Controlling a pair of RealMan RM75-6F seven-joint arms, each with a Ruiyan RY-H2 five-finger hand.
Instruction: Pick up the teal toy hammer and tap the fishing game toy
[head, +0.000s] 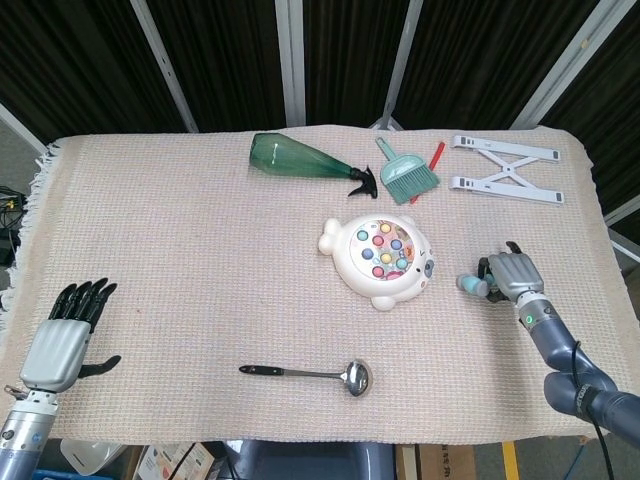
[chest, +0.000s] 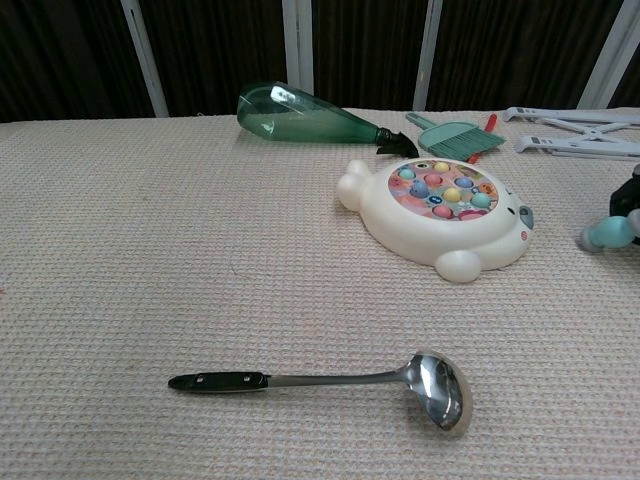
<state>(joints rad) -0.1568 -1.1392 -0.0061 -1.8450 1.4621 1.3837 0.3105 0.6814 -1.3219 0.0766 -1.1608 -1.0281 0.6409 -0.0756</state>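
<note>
Fingers (head: 497, 272) of my right hand (head: 512, 277) are curled around the handle of the teal hammer (head: 470, 285), so that hand has hold of it; only the hammer's head pokes out to the left of the knuckles. In the chest view the head shows at the far right edge (chest: 608, 234), low over the desk (head: 180, 250), though I cannot tell whether it touches the woven mat. The hammer sits near the right edge of the desk, a little to the right of the fishing game (head: 378, 257) and apart from it.

That game is a cream, seal-shaped toy with a round panel of coloured knobs on top, lying flat around the middle of the desk. Behind it lies a green spray bottle (head: 300, 160) on its side, nozzle pointing right, and just beside the nozzle a teal dustpan (head: 407, 174) with a red piece (head: 434, 157) next to it. Further right, at the back corner, a white folding stand (head: 505, 168) lies flat. Toward the front edge a metal ladle (head: 310, 375) with a black handle lies with its bowl to the right.

My left hand (head: 62, 340) hangs at the front left corner, fingers apart and pointing away from me, holding nothing.
</note>
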